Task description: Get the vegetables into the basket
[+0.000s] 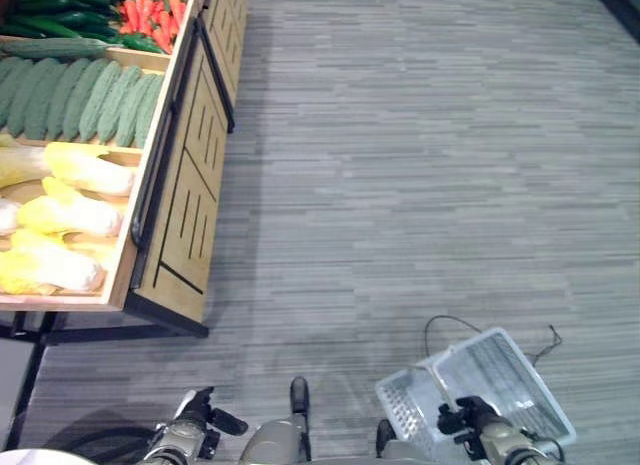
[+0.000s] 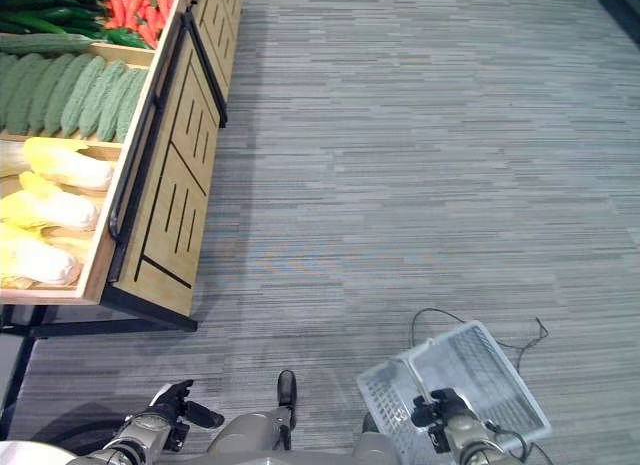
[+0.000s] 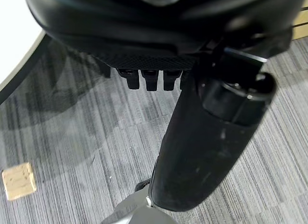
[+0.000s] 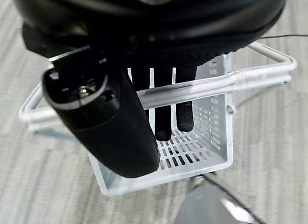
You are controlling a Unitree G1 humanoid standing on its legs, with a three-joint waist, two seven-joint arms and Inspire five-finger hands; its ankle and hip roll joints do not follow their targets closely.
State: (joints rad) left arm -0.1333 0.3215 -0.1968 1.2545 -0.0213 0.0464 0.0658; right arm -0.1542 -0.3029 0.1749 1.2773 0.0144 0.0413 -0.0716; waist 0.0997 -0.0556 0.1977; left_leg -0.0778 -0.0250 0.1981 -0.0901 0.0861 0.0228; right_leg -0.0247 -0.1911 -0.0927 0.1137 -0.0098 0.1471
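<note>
The vegetables lie on a wooden display stand [image 1: 185, 185] at the far left: pale yellow cabbages [image 1: 70, 215], green bitter gourds [image 1: 80, 100], dark cucumbers [image 1: 60, 5] and red peppers [image 1: 150, 15]. A white plastic basket [image 1: 500, 385] hangs by my right side with nothing in it. My right hand [image 4: 110, 132] has its fingers curled over the basket's handle [image 4: 192, 91], with the thumb in front. My left hand [image 3: 207, 147] is low at my left side [image 1: 200, 415], well short of the stand, fingers open and holding nothing.
Grey striped floor stretches ahead and to the right of the stand. The stand's black metal frame [image 1: 60, 330] reaches toward me at the lower left. A small tan block [image 3: 19, 180] lies on the floor near a white curved edge [image 3: 14, 41].
</note>
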